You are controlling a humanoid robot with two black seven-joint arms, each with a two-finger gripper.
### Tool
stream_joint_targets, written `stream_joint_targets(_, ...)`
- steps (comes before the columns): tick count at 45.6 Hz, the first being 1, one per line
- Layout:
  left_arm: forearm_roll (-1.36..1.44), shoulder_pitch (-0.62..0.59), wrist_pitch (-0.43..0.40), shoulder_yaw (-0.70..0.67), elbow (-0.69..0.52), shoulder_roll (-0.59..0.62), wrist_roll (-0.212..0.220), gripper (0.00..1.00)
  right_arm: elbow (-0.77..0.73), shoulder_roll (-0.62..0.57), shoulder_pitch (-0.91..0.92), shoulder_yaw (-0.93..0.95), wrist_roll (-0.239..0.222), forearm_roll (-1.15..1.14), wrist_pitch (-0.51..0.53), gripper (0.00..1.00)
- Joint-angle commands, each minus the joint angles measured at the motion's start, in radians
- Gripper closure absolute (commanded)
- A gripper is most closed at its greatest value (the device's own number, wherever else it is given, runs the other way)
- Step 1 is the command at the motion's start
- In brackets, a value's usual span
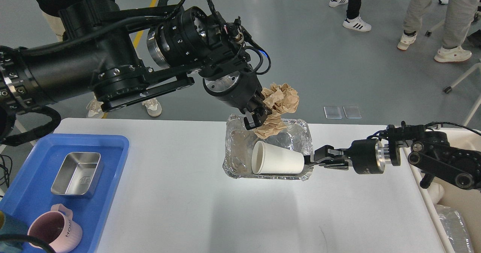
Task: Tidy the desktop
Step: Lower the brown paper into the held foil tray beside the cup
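1. Desktop (180, 208) fills the lower view, its near edge cut off.
2. Left gripper (259, 114) pinches crumpled brown paper (280, 106) above the foil tray (297, 138).
3. Right gripper (310, 159) clamps the tray's rim beside the tipped paper cup (278, 162); its fingertips are partly hidden.

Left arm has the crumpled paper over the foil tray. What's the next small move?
Probably lower a little, then open the left gripper: the crumpled paper hangs over the foil tray's far end, clear of the paper cup, while the right gripper grips the tray's edge.
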Motion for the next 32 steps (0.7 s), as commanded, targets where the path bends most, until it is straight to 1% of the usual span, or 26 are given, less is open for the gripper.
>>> stream_joint_targets(1, 0.000, 0.002, 0.000, 0.000, 0.018, -0.028, 0.000, 0.92, 0.003, -0.001, 0.000, 0.005, 0.000, 0.000, 0.000, 1.00)
stream_joint_targets(9, -0.001, 0.001, 0.002, 0.037, 0.032, -0.049, 0.000, 0.91, 0.003, -0.010, -0.002, 0.006, 0.002, 0.002, 0.000, 1.00)
stream_joint_targets(16, -0.001, 0.004, 0.003, 0.040, 0.032, -0.055, 0.000, 0.88, 0.003, -0.018, -0.002, 0.008, 0.002, 0.002, 0.000, 1.00)
stream_joint_targets(24, -0.009, 0.006, 0.003, 0.038, 0.032, -0.055, 0.008, 0.77, 0.003, -0.018, -0.002, 0.008, 0.002, 0.002, 0.000, 1.00)
stream_joint_targets(29, -0.011, 0.004, 0.003, 0.034, 0.032, -0.051, 0.009, 0.72, 0.003, -0.016, -0.002, 0.010, 0.002, 0.002, 0.000, 1.00)
stream_joint_targets(32, -0.011, 0.004, 0.005, 0.028, 0.032, -0.048, 0.009, 0.66, 0.003, -0.016, -0.002, 0.008, 0.002, 0.002, -0.001, 1.00)
